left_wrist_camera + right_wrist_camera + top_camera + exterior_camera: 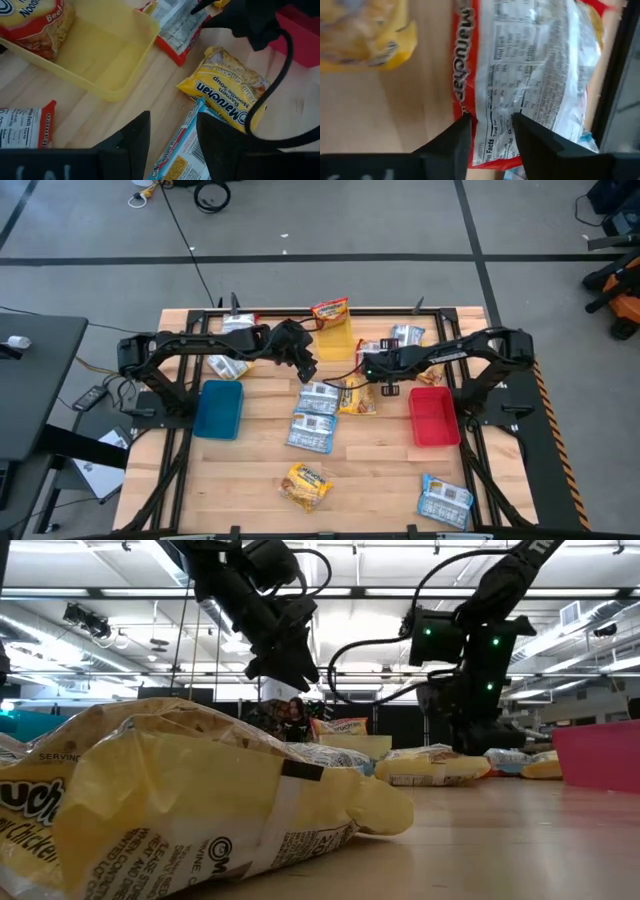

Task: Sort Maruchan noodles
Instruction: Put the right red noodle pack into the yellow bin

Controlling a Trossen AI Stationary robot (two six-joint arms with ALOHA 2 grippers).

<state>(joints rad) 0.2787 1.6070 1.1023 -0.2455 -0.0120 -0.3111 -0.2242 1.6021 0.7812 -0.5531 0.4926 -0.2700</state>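
Maruchan packets lie scattered on the wooden table. My left gripper (306, 367) is open, hovering above blue-and-white packets (315, 415) beside a yellow-orange packet (225, 95); its fingers frame one blue-and-white packet (182, 155) below. My right gripper (372, 366) is open over a red-and-white packet (520, 70) that lies flat on the table, label side down. One orange packet (330, 311) leans in the yellow bin (340, 342). My right gripper's fingers (462, 137) stand on both sides of the red-and-white packet's short end (492, 127), coming from above, pointing down. Whether they touch it I cannot tell. The packet lies flat on the table.
A blue bin (218, 408) sits at the left, a red bin (433, 418) at the right. Loose packets lie near the front: a yellow one (308, 485) and a blue-and-white one (445, 500). More red-and-white packets (228, 366) lie under the left arm.
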